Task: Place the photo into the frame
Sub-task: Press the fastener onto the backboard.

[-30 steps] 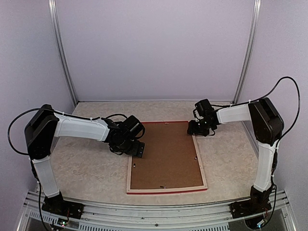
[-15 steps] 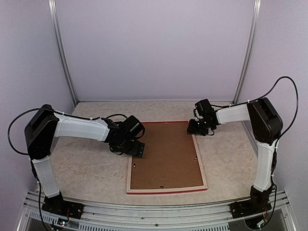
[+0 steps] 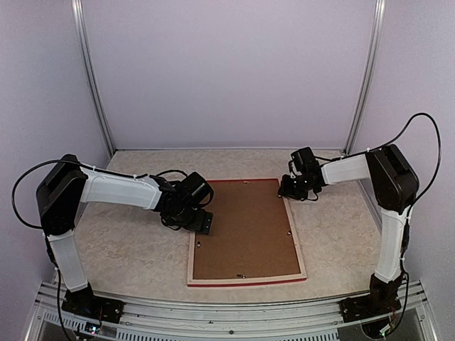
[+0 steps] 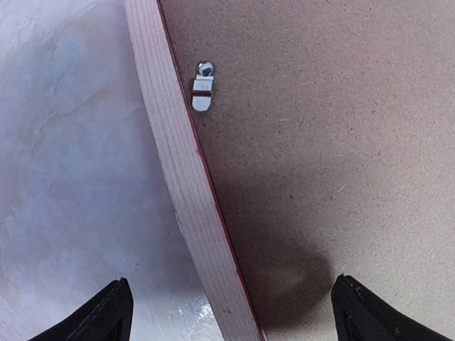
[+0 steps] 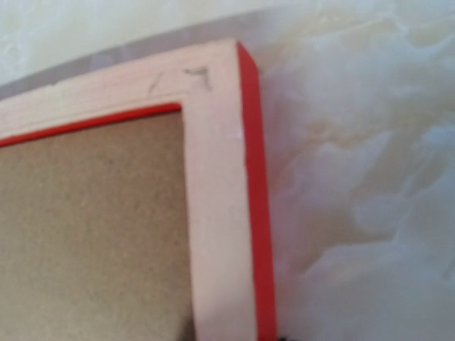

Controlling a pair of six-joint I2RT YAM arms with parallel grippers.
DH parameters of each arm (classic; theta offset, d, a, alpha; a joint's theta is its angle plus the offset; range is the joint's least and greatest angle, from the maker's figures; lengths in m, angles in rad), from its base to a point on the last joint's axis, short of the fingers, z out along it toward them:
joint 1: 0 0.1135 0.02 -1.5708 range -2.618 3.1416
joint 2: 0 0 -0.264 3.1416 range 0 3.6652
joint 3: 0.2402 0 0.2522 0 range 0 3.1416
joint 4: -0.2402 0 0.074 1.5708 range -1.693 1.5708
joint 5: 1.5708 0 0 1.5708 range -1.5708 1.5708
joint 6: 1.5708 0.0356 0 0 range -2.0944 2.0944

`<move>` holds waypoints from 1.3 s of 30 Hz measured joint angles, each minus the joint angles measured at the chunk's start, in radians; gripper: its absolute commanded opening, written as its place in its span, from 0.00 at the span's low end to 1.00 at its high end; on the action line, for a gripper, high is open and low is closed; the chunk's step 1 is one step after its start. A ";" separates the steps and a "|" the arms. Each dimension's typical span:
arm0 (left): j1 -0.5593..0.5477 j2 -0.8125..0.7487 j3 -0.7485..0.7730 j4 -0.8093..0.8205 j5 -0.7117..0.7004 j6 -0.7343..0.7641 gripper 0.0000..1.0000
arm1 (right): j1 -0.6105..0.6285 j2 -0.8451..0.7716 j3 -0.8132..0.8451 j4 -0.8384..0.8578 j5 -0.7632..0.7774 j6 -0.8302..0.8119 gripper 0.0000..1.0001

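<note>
1. The frame (image 3: pixel 245 279) lies face down on the table (image 3: pixel 128 241), mid-table between the two arms. Its pale wood back faces up and its red outer edge shows along the near and far sides.
2. A brown backing board (image 3: pixel 245 227) fills the frame opening. In the left wrist view, a small metal turn clip (image 4: pixel 202 89) sits on the board just inside the rail.
3. The left gripper (image 3: pixel 199 222) is positioned over the left rail of the frame, about midway along it. In the left wrist view the fingers (image 4: pixel 99 316) are spread wide: one is over the table and the other over the backing board, with the rail between them. They grip nothing.
4. The right gripper (image 3: pixel 288 189) is positioned at the far-right corner of the frame. The right wrist view shows that corner close up, with a faint pencil mark (image 5: pixel 199 74) on the pale wood and bare table beside the red edge. The fingers are almost entirely outside this view, so finger spacing and grip cannot be determined
</note>
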 measured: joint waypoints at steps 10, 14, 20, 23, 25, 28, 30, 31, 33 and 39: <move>0.002 0.000 -0.003 0.001 0.000 0.000 0.96 | -0.009 -0.030 -0.075 0.087 -0.019 0.021 0.16; 0.003 0.000 -0.003 0.003 0.000 0.000 0.96 | -0.018 -0.047 -0.095 0.085 -0.043 0.029 0.28; 0.005 0.000 -0.003 0.008 0.003 0.000 0.96 | -0.028 -0.054 -0.089 0.054 -0.094 0.033 0.45; 0.008 0.000 -0.003 0.012 0.003 0.000 0.97 | -0.028 -0.054 -0.072 0.025 -0.106 0.030 0.46; 0.008 0.000 -0.003 0.015 0.003 0.000 0.96 | -0.028 -0.052 -0.057 -0.003 -0.108 0.026 0.44; 0.009 0.000 -0.003 0.016 0.004 0.000 0.97 | -0.028 -0.042 -0.034 -0.029 -0.107 0.017 0.40; 0.009 0.000 -0.003 0.016 0.004 0.000 0.96 | -0.028 -0.039 -0.030 -0.042 -0.101 0.011 0.39; 0.009 0.000 -0.003 0.016 0.004 0.000 0.96 | -0.028 -0.039 -0.029 -0.046 -0.096 0.008 0.38; 0.009 0.000 -0.003 0.016 0.004 0.000 0.96 | -0.027 -0.039 -0.028 -0.052 -0.082 -0.002 0.39; 0.009 0.000 -0.003 0.016 0.010 0.000 0.96 | 0.002 -0.035 -0.012 -0.078 -0.008 -0.027 0.36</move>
